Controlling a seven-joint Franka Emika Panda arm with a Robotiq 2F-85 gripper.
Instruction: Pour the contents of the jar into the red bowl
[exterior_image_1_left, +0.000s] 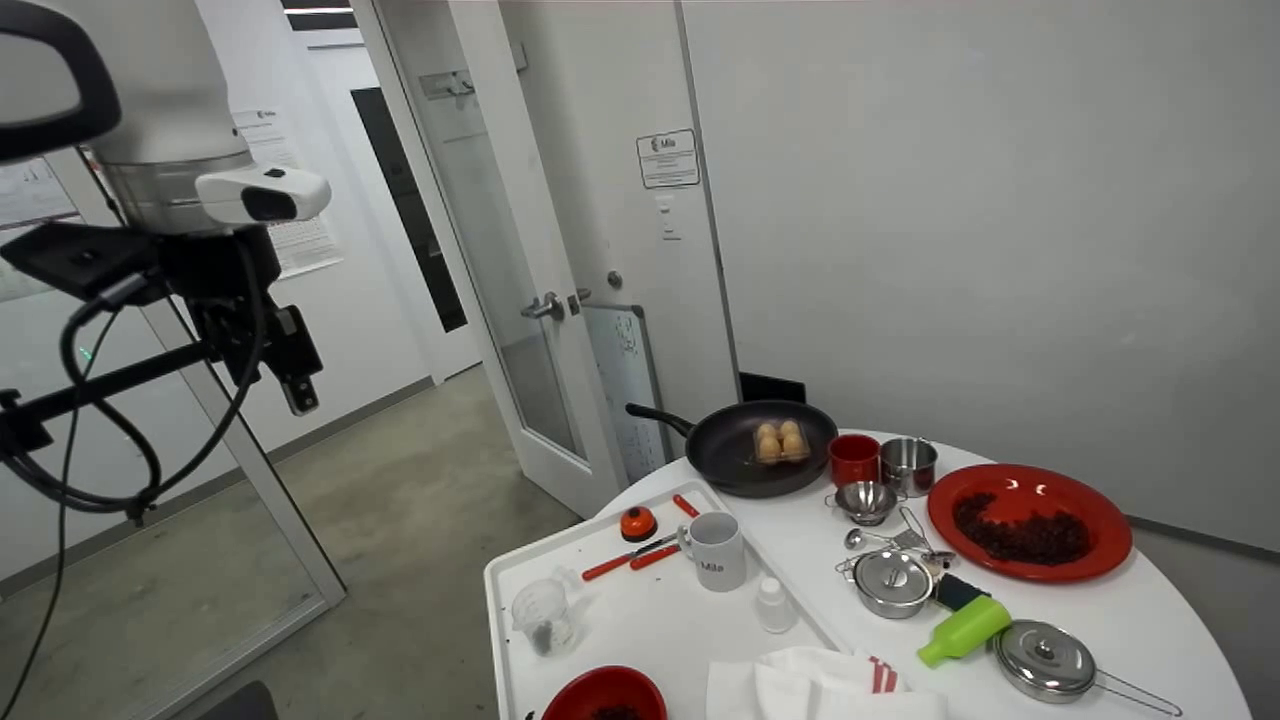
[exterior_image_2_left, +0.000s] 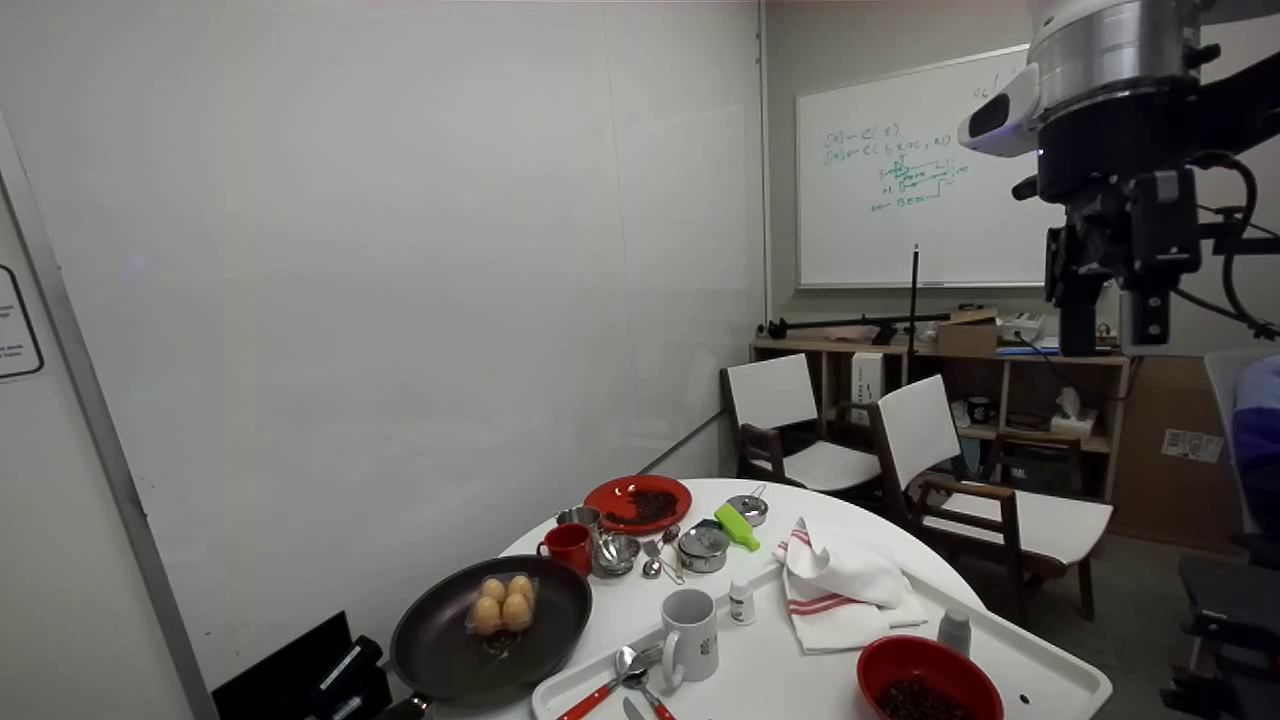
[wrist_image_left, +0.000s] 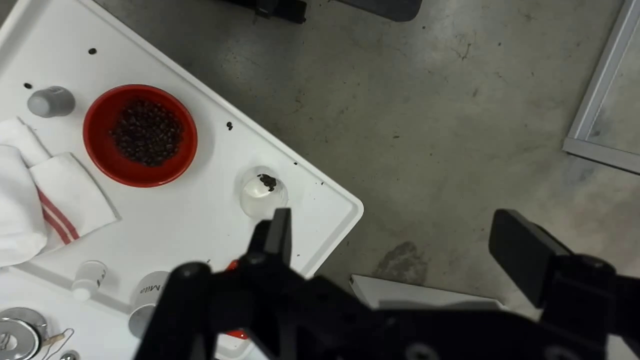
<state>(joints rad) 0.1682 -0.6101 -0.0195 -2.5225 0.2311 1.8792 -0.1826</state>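
Note:
The clear jar (exterior_image_1_left: 541, 615) stands on the white tray with a small clump of dark beans in it. It also shows in the wrist view (wrist_image_left: 262, 197), near the tray corner. The glossy red bowl (exterior_image_1_left: 607, 683) is on the same tray and holds many dark beans. It also shows in an exterior view (exterior_image_2_left: 890, 655) and in the wrist view (wrist_image_left: 100, 155). My gripper (wrist_image_left: 390, 215) is wide open and empty, high up and apart from the jar and bowl. In both exterior views it (exterior_image_1_left: 303, 395) (exterior_image_2_left: 1113, 335) hangs well above the table's height.
The white tray (wrist_image_left: 325, 235) has loose beans on it, plus a grey bottle (wrist_image_left: 51, 102), a towel (wrist_image_left: 75, 200), a mug (exterior_image_1_left: 717, 555), a small white bottle (exterior_image_1_left: 775, 605) and red-handled cutlery (exterior_image_1_left: 610, 567). A pan (exterior_image_1_left: 720, 450) and wide red dish (exterior_image_1_left: 1110, 540) stand behind.

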